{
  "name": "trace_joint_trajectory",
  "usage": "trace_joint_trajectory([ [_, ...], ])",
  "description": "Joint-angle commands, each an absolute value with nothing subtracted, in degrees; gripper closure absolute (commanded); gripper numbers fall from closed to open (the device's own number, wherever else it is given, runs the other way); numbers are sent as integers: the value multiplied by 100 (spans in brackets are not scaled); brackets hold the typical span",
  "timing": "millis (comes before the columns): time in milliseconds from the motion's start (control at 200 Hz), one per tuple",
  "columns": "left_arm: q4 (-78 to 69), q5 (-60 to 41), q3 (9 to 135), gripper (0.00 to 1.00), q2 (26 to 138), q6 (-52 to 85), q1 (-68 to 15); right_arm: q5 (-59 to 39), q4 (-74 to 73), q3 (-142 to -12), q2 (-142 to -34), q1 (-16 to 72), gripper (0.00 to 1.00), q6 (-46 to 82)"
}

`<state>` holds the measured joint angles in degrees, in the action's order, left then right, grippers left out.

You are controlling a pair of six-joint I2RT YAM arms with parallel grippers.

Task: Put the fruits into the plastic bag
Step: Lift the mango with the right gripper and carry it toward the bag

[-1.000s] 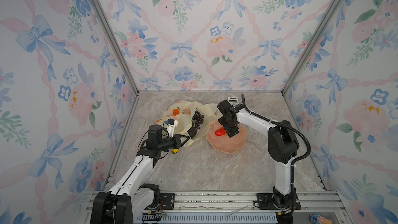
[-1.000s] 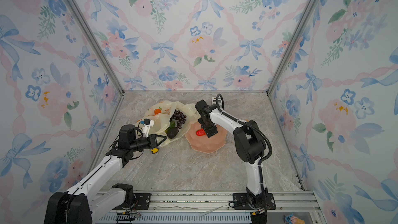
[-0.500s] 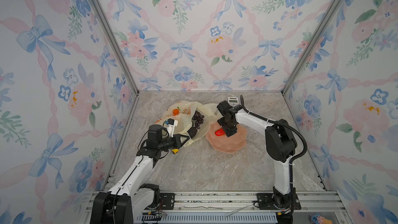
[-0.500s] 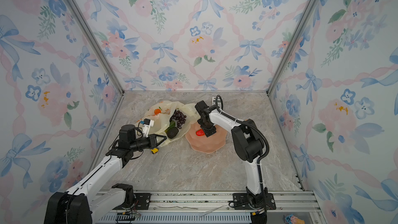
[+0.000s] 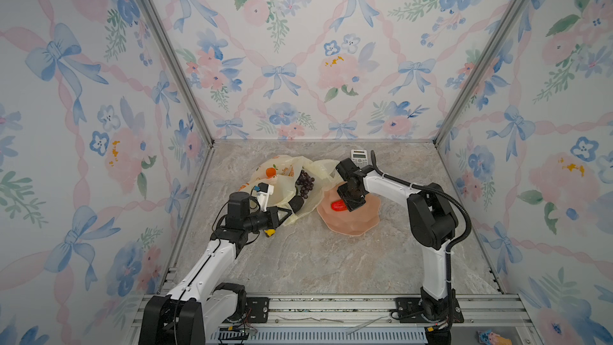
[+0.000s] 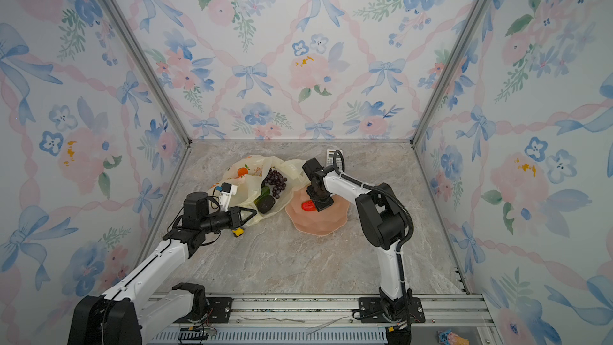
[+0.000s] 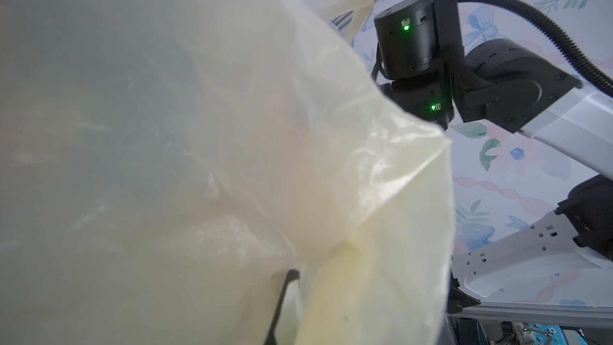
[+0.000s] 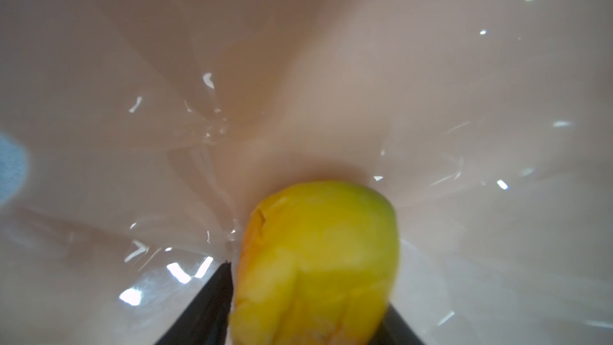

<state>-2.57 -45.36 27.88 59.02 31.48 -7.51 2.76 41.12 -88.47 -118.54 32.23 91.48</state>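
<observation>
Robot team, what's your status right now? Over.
Left gripper shut on the plastic bag edge. Right gripper: jaws flank the red-yellow fruit on the pink plate, grip unconfirmed. Grape bunch, avocado at bag mouth.

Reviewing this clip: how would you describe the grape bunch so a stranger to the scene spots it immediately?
On the marble table, find the crinkly pale-yellow plastic bag left of the pink plate in both top views. In its open mouth lies the grape bunch. It alone is a cluster of small purple balls; the avocado beside it is one smooth dark lump.
</observation>
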Motion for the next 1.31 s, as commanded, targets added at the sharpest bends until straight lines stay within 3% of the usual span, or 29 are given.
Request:
trace_joint_trajectory([
  [0, -178, -4513, 2922, 100, 5801, 3021, -782, 235, 4061, -8740, -11941, 3155, 48, 9163],
  [255, -171, -4509, 2919, 100, 5795, 3016, -791, 264, 4034, -8654, -11757, 3146, 56, 9054],
  [850, -167, -4507, 2931, 100, 5772, 3019, -808, 931, 4069, -7680, -9943, 3355, 57, 8495],
  [1300, -167, -4494, 2927, 100, 5774, 3007, -826, 1954, 3237, -7362, -8639, 3709, 61, 6262],
])
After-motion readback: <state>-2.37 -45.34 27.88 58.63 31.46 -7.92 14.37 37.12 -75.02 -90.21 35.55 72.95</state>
